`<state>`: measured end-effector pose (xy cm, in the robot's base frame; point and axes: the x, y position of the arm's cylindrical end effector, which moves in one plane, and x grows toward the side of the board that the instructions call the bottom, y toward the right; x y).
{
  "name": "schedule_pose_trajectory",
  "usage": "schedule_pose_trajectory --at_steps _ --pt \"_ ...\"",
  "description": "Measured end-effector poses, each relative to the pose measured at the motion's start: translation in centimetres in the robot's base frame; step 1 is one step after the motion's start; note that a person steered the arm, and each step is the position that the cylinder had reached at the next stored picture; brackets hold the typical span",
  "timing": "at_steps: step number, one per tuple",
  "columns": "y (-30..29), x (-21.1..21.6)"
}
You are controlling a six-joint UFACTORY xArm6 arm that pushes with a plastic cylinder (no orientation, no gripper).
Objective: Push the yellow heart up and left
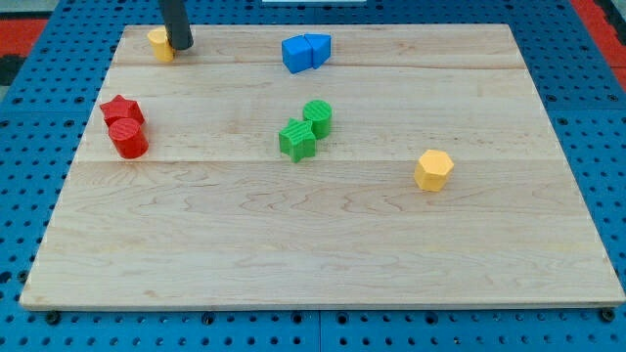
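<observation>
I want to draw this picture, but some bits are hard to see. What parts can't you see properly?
- yellow heart: in the camera view its right side is hidden behind my tip, so its heart shape cannot be confirmed.
- rod: cut off by the view's top edge; the arm above is out of view.
- two blue blocks: pressed together, so their shapes are hard to tell.
- red cylinder: covers part of the red star behind it.

No text, label, brand, number or sign could be read anywhere in the view. The wooden desk (323, 244) carried only plain grain, and the coloured blocks on it bore no markings.
</observation>
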<state>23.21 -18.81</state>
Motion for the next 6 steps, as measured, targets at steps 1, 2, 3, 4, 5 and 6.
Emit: schedule_pose_trajectory --at_steps 1,2,3,4,5,6 --pt "0.0 0.0" --pt "-0.1 0.0" --pt "0.7 -1.1" --pt "-1.0 -1.7" --pt "-1.1 -2.3" --pt "-0.8 -2.3"
